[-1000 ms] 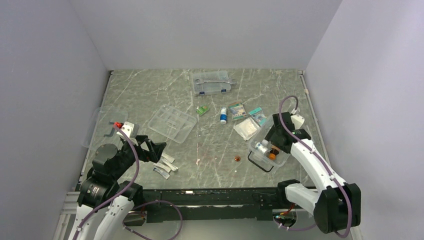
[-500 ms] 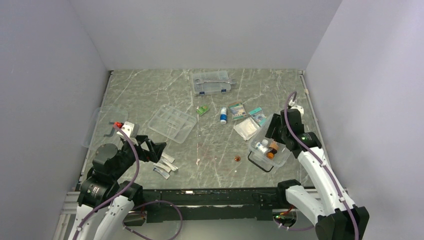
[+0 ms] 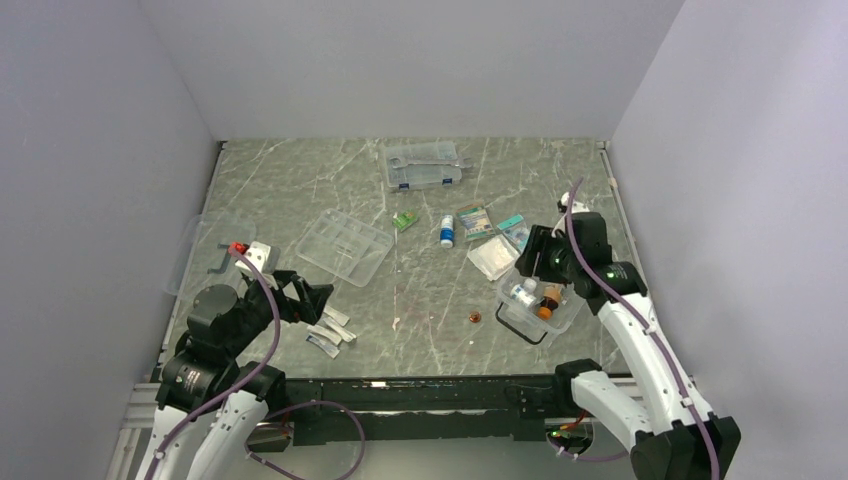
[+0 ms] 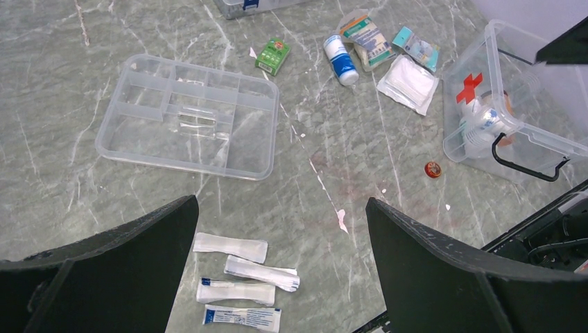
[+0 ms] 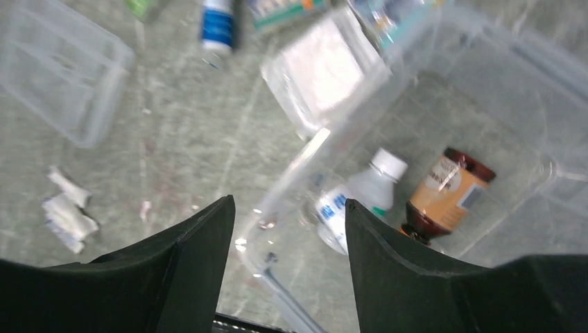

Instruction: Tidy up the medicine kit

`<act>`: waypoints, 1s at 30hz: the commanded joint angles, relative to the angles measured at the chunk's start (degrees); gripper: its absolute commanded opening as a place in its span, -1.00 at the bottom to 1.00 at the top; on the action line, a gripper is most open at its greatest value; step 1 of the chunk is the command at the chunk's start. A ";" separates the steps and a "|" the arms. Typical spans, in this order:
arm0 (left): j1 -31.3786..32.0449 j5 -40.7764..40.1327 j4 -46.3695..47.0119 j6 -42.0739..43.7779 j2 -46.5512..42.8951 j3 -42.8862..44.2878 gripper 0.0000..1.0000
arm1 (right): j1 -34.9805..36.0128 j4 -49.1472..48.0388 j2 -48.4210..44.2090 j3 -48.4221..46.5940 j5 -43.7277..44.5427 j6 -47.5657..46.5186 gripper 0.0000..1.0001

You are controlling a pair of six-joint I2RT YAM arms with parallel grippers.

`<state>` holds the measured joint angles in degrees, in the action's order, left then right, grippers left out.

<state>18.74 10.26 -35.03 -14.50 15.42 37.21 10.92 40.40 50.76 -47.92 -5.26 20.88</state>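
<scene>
Right arm has lifted and swung toward the far side since a second ago; its end effector (image 5: 288, 207) now hangs over the left rim of the clear box (image 4: 466, 111) – fingers apart, nothing between them. Left arm unchanged at the near left, its end effector (image 4: 281, 205) spread wide and empty, close to four white packets (image 4: 236, 277) lying on the desk (image 3: 300, 190).

Box, marked with a red cross, stands open at the near right of the desk. Inside it lie a white bottle (image 5: 360, 194) and an amber bottle (image 5: 447, 194), side by side. Divided tray (image 4: 184, 165) sits empty at centre left. Clear lid (image 3: 205, 250) with a black handle rests at the far-left edge.

Loose items between tray and box – a green packet (image 4: 272, 55), a blue-and-white bottle (image 4: 341, 61), a gauze pad (image 4: 409, 82) touching the box's far-left corner. Small red cap (image 4: 433, 168) lies just left of the box. Tool case (image 3: 423, 165) at the far side, well apart.
</scene>
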 commanded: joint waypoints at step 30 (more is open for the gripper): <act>0.15 -0.44 0.35 -0.24 3.38 1.90 0.97 | 6.88 -5.46 46.03 -37.10 8.89 2.29 0.24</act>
<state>18.74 10.17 -35.14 -14.50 18.00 37.21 17.10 35.90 93.06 -81.47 -0.10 21.67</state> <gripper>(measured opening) 0.986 0.625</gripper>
